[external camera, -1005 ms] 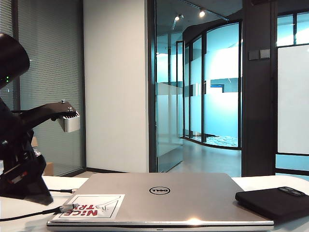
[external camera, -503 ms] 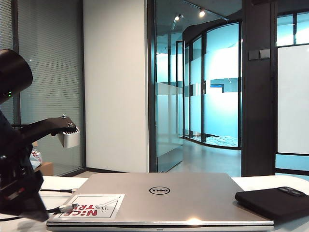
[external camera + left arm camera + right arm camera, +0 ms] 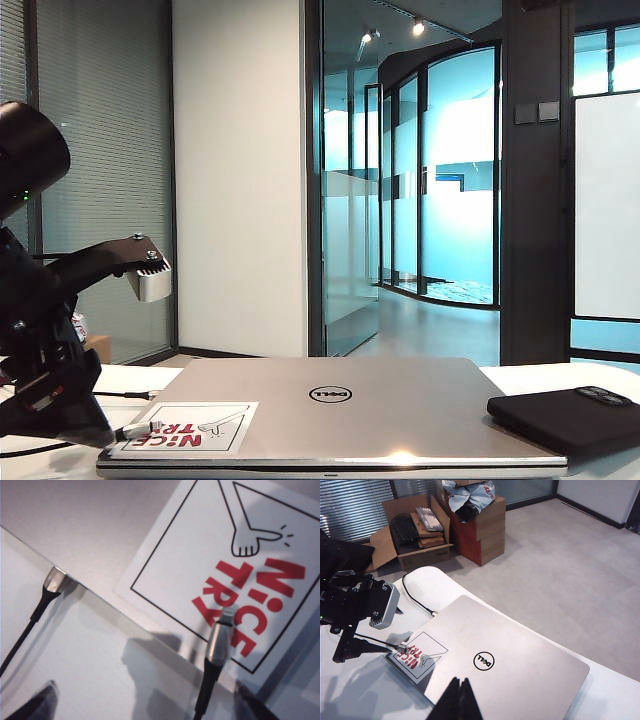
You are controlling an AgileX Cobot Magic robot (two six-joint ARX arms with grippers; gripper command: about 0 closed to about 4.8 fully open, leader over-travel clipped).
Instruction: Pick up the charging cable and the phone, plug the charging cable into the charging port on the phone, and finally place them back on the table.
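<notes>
1. I have the left gripper (image 3: 145,707) low over the near-left corner of the laptop (image 3: 400,400), jaws spread wide and holding nothing. In the left wrist view only its two dark fingertips (image 3: 35,705) show, one on either side of the cord I am after.
2. The charging cable (image 3: 220,640) lies between those tips. Its silvery plug rests on the edge of the "NICE TRY" sticker (image 3: 240,565) on the laptop lid, and the black cord trails off over the lid's edge toward the gripper. That is why I judge the jaws sit open and low: lined up to close on the cord just behind the plug.
3. A second cord (image 3: 50,582) with a silvery tip lies against the laptop's side edge, well apart from the gripper. I mean to leave it alone.
4. The right gripper (image 3: 457,700) hangs high above the laptop's near edge, its fingers pressed together and empty, parked until the phone's turn.
5. The phone (image 3: 570,415) lies partly on the laptop's lid, jutting out over the right side, untouched, camera bump at its far end.
6. The table is plain white; the closed silver laptop takes up much of it.
7. Beyond are grey floor, open cardboard boxes (image 3: 440,525), blinds and glass partitions.
</notes>
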